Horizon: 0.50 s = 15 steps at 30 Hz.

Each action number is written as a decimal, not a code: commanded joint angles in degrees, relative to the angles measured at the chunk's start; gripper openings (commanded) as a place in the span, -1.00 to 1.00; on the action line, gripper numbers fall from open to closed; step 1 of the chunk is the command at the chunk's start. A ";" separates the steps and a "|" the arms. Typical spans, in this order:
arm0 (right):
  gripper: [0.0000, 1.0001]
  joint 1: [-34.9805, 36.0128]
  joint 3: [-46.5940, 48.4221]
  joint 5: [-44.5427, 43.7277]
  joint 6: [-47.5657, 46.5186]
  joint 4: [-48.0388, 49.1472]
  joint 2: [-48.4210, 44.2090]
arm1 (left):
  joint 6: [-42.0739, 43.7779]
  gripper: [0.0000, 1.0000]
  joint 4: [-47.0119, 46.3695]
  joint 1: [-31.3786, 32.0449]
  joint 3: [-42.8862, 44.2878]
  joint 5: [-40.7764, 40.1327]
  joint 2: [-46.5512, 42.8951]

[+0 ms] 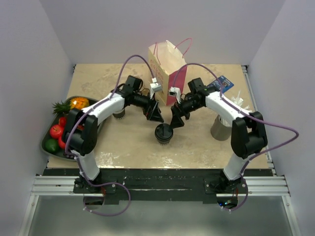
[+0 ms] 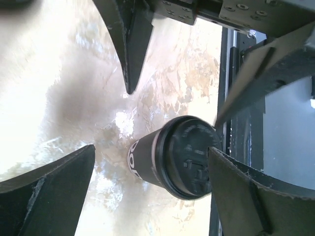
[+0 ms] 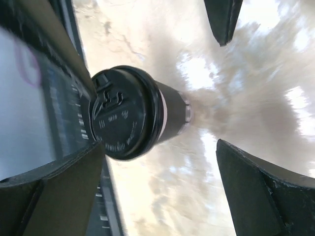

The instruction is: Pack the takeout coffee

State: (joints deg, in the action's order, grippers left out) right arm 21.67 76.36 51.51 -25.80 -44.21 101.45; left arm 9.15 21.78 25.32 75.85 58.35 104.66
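Table [image 1: 133, 150]: beige, marbled top; it carries everything below.
Paper bag [image 1: 165, 61]: stands upright at the back of the table, near the middle, its mouth open and its pink handles up.
Tray [image 1: 44, 142]: dark, at the left edge of the table; it holds red, green and orange fruit.
Grey cup [image 1: 219, 129]: on the right side, partly under the right arm.
Left pincer [image 1: 155, 114]: lowered toward the middle of the table, its fingers spread wide and holding nothing.
Right pincer [image 1: 177, 118]: just beside the left one, tilted down the same way, its fingers also wide apart and empty.
Coffee [image 1: 163, 132]: dark cup with a black lid, upright on the table in the middle. It is just in front of both pincers' tips and well short of the bag. Both wrist views show the lid close to one finger; whether they touch cannot be told.
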 commanded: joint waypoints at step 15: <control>0.98 9.61 -4.21 -14.69 -33.79 -1.41 0.32 | -1.32 1.00 3.97 -22.41 14.68 -8.51 -21.78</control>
State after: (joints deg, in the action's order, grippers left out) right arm 30.33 70.43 37.58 -56.07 -46.78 100.29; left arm 10.39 26.17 8.51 89.36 51.83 85.32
